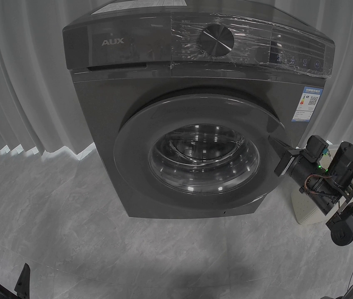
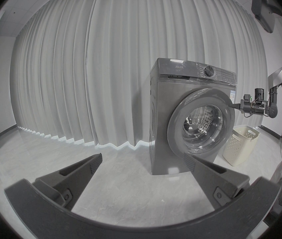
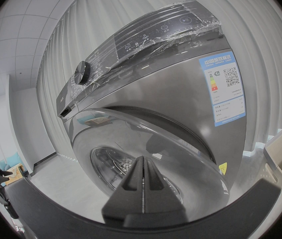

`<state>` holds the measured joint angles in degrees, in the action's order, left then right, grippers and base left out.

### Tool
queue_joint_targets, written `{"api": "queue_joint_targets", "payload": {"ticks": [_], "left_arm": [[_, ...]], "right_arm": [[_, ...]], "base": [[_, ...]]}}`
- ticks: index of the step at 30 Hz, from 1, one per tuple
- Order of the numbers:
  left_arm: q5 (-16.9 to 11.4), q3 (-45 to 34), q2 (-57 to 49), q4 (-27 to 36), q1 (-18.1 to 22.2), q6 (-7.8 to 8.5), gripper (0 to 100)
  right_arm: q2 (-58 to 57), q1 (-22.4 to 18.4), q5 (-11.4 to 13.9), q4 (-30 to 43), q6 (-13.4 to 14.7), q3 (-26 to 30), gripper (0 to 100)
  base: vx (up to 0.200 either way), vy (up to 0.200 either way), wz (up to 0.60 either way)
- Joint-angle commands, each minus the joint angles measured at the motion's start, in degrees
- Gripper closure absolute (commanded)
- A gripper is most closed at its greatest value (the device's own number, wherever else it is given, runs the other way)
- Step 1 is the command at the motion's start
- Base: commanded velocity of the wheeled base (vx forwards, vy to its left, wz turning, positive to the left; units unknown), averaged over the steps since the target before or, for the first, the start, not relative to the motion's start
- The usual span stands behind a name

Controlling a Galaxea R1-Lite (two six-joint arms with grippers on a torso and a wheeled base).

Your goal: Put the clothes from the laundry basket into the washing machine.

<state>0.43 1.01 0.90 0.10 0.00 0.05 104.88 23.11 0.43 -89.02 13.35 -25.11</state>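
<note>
Clenched right tool sits at the right edge of the washing machine door; released left tool hangs over open floor; laundry basket contents indiscernible.

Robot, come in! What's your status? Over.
Left gripper open, low. Right gripper shut, at the washing machine door edge. Door closed, blocking loading. Laundry basket beside machine.

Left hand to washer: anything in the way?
No. Only bare floor lies between the open left hand and the washer, shown in the left wrist view.
</note>
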Motion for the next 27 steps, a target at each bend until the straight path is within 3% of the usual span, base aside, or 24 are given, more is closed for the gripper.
{"api": "queue_joint_targets", "payload": {"ticks": [1, 4, 16, 27], "left_arm": [[0.01, -1.01, -0.9, -0.01, 0.0, -0.05, 0], [0.01, -0.92, -0.9, -0.01, 0.0, -0.05, 0], [0.01, -1.01, -0.9, -0.01, -0.09, -0.05, 0], [0.1, -0.92, -0.9, -0.01, -0.09, -0.05, 0]], "right_arm": [[-0.73, 0.62, 0.36, -0.19, -0.34, 1.91, 100], [-1.08, 1.41, 0.45, -0.19, -0.34, 2.7, 100], [-0.99, 1.06, 0.28, -0.19, -0.52, 0.94, 100], [-0.99, 0.88, 0.19, -0.28, -0.43, -0.02, 100]], "base": [[0.0, 0.0, 0.0], [0.0, 0.0, 0.0], [0.2, 0.0, 0.0], [0.0, 0.0, 0.0]]}}
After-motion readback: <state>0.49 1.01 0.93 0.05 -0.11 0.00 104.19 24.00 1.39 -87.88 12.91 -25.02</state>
